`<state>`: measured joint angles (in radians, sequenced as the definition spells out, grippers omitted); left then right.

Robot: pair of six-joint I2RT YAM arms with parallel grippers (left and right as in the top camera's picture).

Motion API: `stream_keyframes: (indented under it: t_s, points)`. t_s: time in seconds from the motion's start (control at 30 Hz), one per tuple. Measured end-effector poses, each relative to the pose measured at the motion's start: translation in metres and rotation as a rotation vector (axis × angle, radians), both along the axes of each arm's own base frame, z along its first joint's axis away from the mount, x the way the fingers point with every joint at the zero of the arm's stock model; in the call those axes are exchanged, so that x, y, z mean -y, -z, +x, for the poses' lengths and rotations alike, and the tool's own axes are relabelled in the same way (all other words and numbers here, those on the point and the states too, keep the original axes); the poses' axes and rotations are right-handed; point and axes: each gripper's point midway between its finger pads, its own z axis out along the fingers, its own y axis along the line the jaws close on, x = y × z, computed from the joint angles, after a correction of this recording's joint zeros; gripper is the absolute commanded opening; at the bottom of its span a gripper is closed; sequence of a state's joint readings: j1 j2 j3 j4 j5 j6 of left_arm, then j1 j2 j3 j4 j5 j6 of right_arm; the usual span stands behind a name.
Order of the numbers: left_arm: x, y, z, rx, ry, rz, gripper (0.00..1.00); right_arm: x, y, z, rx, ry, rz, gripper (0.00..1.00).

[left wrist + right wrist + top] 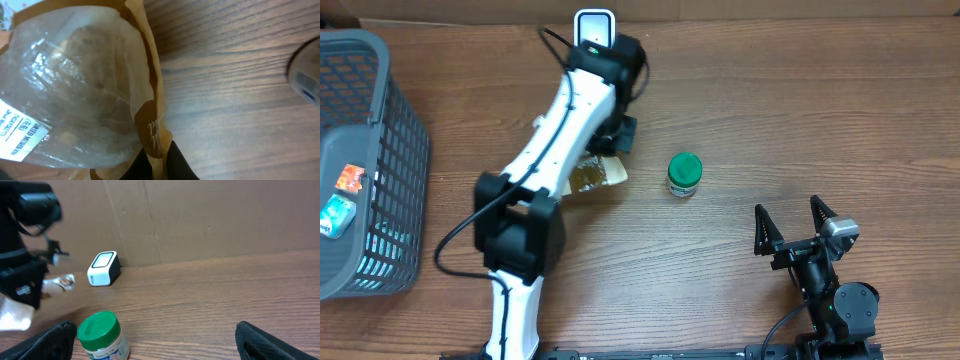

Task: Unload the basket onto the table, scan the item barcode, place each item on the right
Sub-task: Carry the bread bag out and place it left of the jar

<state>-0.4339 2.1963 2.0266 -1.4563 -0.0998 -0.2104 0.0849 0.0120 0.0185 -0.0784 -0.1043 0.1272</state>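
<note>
Wooden table (740,90), mushroom bag (80,85) pinched in left end effector (160,162)

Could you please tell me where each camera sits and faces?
Overhead: above the wooden table, looking down; both arms show.
Left wrist: on the left pincer, facing the brown paper window bag it grips; fingertips show.
Right wrist: low, facing the cardboard wall; open right pincer shows.
Shared: overhead and right wrist show the green-lidded jar and white scanner.

It looked like a mock shop checkout in a lab: a barcode scanner (594,28) and grey shopping basket (405,170) stood on a wooden bench (770,120) backed by cardboard (200,220).
</note>
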Motion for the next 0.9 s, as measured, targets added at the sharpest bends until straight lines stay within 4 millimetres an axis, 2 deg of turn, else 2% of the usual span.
stream_keyframes:
  t_s: [0.1,0.13,0.17,0.2,0.23,0.37,0.47,0.53,0.6,0.7,0.77,0.83,0.9]
  points:
    - [0.009,0.015,0.005,0.012,0.023,0.024,0.05,0.0,0.0,0.0,0.0,0.0,0.0,1.0]
    - [0.011,0.017,0.008,0.022,0.027,0.026,0.18,0.0,0.0,0.0,0.0,0.0,0.0,1.0]
    - [0.012,0.018,0.011,0.035,0.027,0.025,0.43,0.0,0.0,0.0,0.0,0.0,0.0,1.0]
    - [0.012,0.018,0.013,0.048,0.023,0.028,0.83,0.0,0.0,0.0,0.0,0.0,0.0,1.0]
    - [0.012,0.018,0.014,0.052,0.022,0.029,1.0,0.0,0.0,0.0,0.0,0.0,0.0,1.0]
    - [0.011,0.017,0.019,0.074,0.002,0.035,0.99,0.0,0.0,0.0,0.0,0.0,0.0,1.0]
    - [0.008,0.013,0.014,0.058,-0.014,0.045,1.0,0.0,0.0,0.0,0.0,0.0,0.0,1.0]
    - [0.007,0.004,0.012,0.053,-0.023,0.05,0.99,0.0,0.0,0.0,0.0,0.0,0.0,1.0]
    - [0.01,-0.013,0.018,0.085,-0.036,0.035,1.0,0.0,0.0,0.0,0.0,0.0,0.0,1.0]
    - [0.015,-0.048,0.032,0.173,-0.049,-0.008,0.99,0.0,0.0,0.0,0.0,0.0,0.0,1.0]
    - [0.016,-0.08,0.04,0.252,-0.061,-0.048,1.0,0.0,0.0,0.0,0.0,0.0,0.0,1.0]
    - [0.011,-0.115,0.044,0.333,-0.078,-0.088,1.0,0.0,0.0,0.0,0.0,0.0,0.0,1.0]
    - [-0.003,-0.158,0.045,0.435,-0.11,-0.134,1.0,0.0,0.0,0.0,0.0,0.0,0.0,1.0]
